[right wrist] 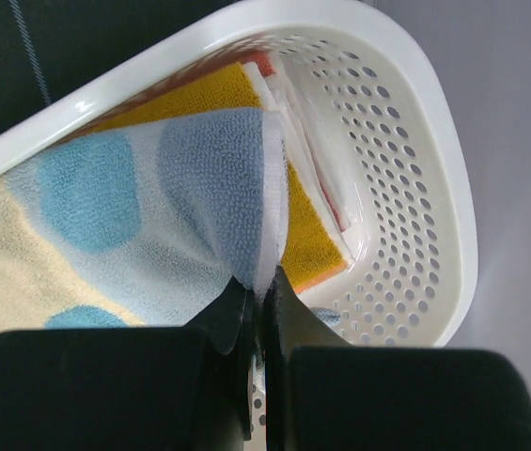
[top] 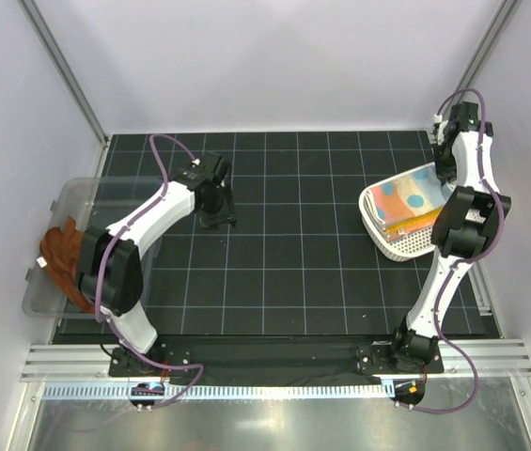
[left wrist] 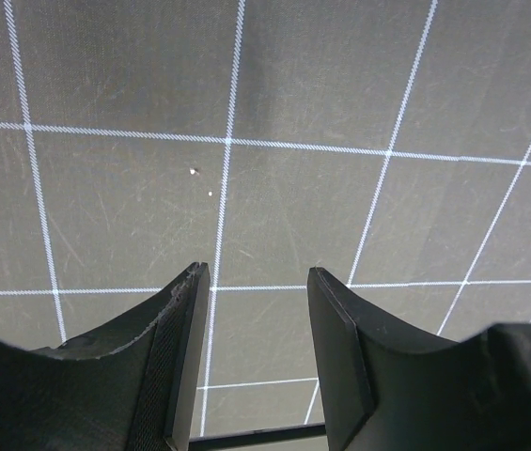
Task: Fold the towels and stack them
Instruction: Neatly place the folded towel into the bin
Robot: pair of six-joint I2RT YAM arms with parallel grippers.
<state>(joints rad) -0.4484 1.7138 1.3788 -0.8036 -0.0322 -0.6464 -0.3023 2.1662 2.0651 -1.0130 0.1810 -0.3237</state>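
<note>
Looking down from above, the right arm reaches to 2 o'clock and hides its own tip over the white basket (top: 404, 246), which holds a spotted towel (top: 406, 199). At 9 o'clock a rust-brown towel (top: 61, 252) sits bunched in the clear bin (top: 44, 296), partly covered by the left arm. The left gripper (top: 218, 216) points at the black gridded mat (top: 321, 282), with pale walls around.

Left wrist view: its fingers stand apart, empty, over bare mat.

Right wrist view: the right gripper (right wrist: 259, 291) is pinched onto the spotted towel's folded edge. A yellow-orange towel (right wrist: 310, 235) lies beneath it, mostly covered.
</note>
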